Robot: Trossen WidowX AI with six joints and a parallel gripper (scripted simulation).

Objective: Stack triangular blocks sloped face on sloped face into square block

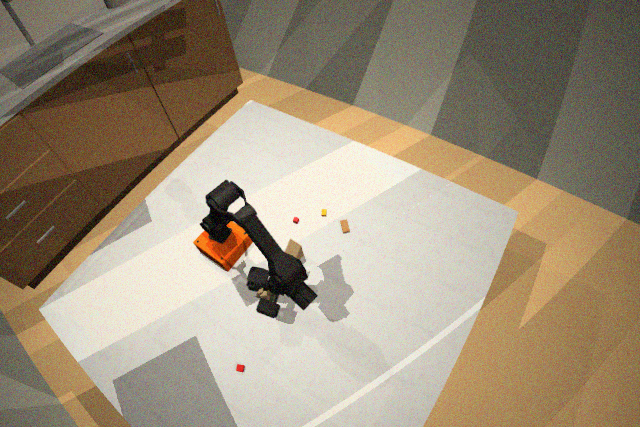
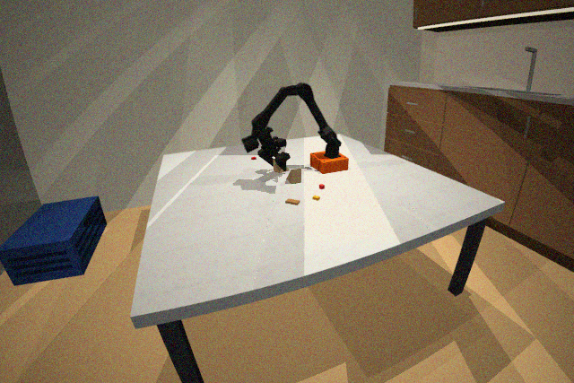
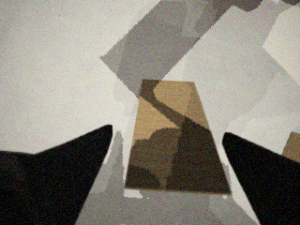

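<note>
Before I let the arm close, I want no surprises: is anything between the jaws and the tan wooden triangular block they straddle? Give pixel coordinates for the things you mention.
Nothing visible stands between the open jaws and the tan wooden triangular block [image 1: 263, 293] [image 2: 278, 165] [image 3: 173, 141]; the wrist view shows only tabletop beside it.

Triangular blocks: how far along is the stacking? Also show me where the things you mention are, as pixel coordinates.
Nothing is stacked: one block [image 1: 295, 248] [image 2: 293, 176] stands apart from the other [image 1: 263, 293] [image 2: 278, 165] [image 3: 175, 141]. In progress looks to be the grasp: the open gripper [image 1: 263, 292] [image 2: 280, 164] [image 3: 167, 133] has its fingers either side of the second block, holding nothing. Left: grip, lift, mate the slopes, even the ends, release and withdraw.
</note>
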